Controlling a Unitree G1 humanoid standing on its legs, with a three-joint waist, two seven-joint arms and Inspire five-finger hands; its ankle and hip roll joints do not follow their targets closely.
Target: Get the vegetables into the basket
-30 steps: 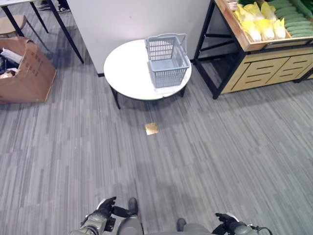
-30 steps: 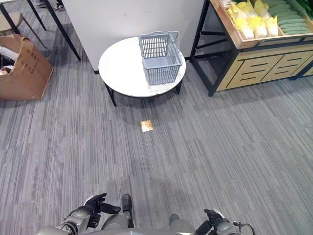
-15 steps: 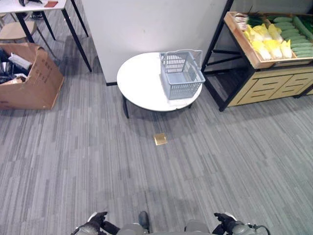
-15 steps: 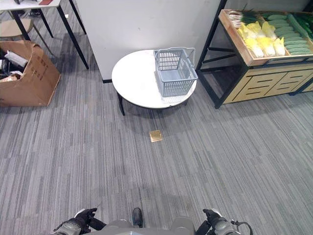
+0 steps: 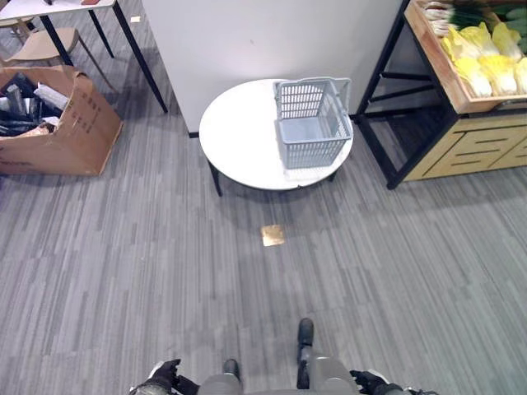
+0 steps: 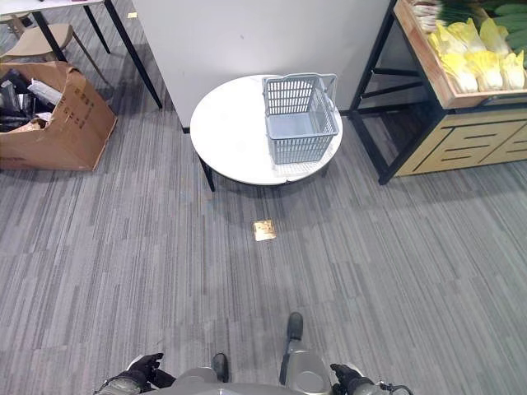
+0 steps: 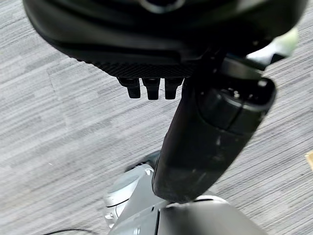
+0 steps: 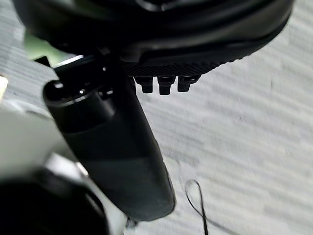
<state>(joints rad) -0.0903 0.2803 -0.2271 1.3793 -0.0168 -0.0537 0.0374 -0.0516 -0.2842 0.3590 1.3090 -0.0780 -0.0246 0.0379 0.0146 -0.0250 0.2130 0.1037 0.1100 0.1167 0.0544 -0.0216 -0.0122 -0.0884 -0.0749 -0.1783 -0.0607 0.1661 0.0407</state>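
Both hands hang low at the robot's sides, well short of everything that matters. The left hand point(image 5: 165, 376) sits at the bottom edge of the left eye view, and in its own wrist view the fingers point(image 7: 151, 89) look relaxed with just the tips poking out past the palm, thumb sticking out, nothing in it. Same story with the right hand point(image 6: 347, 378): fingers point(image 8: 164, 84) loose, thumb out, holding nothing, only grey carpet point(image 5: 395, 271) beyond it.

The basket point(image 5: 311, 122) is far ahead of both hands, a grey plastic one standing upright on the right part of a round white table point(image 5: 239, 136), handle folded back. I can't see anything inside it.

The vegetables point(image 6: 473, 58) are even farther off, ahead and out to the right-hand side: yellow leafy ones lying in a wooden tray on a wooden stand point(image 6: 461, 136) with a black frame, with green ones just behind them at the edge of the shot.

Off toward the left-hand side, well away, there's an open cardboard box point(image 5: 62, 123) with stuff in it. A small gold square plate point(image 5: 272, 235) lies in the carpet between the hands and the table.
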